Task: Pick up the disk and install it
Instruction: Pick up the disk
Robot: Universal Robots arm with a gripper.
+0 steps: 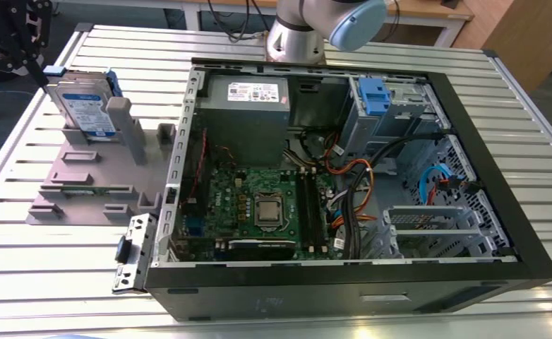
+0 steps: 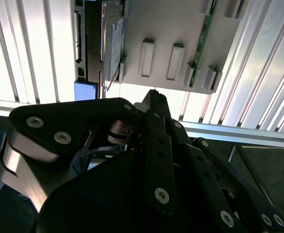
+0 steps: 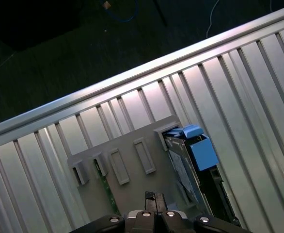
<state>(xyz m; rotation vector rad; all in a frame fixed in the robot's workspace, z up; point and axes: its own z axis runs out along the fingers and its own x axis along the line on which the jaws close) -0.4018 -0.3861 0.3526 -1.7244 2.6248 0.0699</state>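
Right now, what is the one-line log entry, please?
gripper: shut, holding nothing | disk: upright in grey holder, not gripped | stage: not picked

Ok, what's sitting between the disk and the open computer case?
In the exterior view, the grey holder's tall upright post and a small grey block stand between the disk and the computer case.

The disk (image 1: 83, 106) (silver-grey, blue-framed, label showing) upright on edge in the grey rack (image 1: 78, 180)
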